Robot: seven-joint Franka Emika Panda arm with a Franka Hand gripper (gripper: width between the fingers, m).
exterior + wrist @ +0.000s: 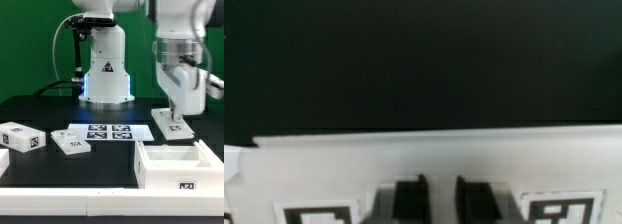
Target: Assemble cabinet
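White and thin-walled, the cabinet (160, 175) stands open-topped at the black desk's (40, 108) near edge, toward the exterior view's right; a tagged block (22, 137) and two more blocks (70, 143) lie to its left; the marker board (108, 131) lies mid-desk. Beyond the cabinet the jaws are down at a flat tagged panel (172, 126); their dark fingers (409, 200) stand a narrow gap apart; whether they grip it, I cannot tell.

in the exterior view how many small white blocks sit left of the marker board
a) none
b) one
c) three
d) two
c: the tagged block, the second block and one cut off by the left edge lie on the exterior view's left of the marker board.
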